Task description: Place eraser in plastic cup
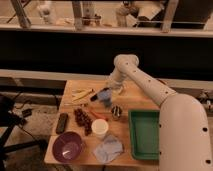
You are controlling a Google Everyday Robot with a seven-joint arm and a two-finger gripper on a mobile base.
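A white plastic cup [100, 128] stands upright near the front middle of the wooden table [135, 97]. A dark oblong block [62, 122], possibly the eraser, lies flat near the table's left edge, well left of the cup. My gripper [105, 96] hangs low over the back middle of the table, behind the cup and far from the dark block. A small bluish shape shows at the gripper; I cannot tell what it is.
Yellow pieces [82, 93] lie left of the gripper. Dark grapes [82, 120] and a red item [97, 115] lie beside the cup. A small metal can [116, 111], a green tray [145, 132], a purple bowl [67, 146] and a blue cloth [107, 147] are also there.
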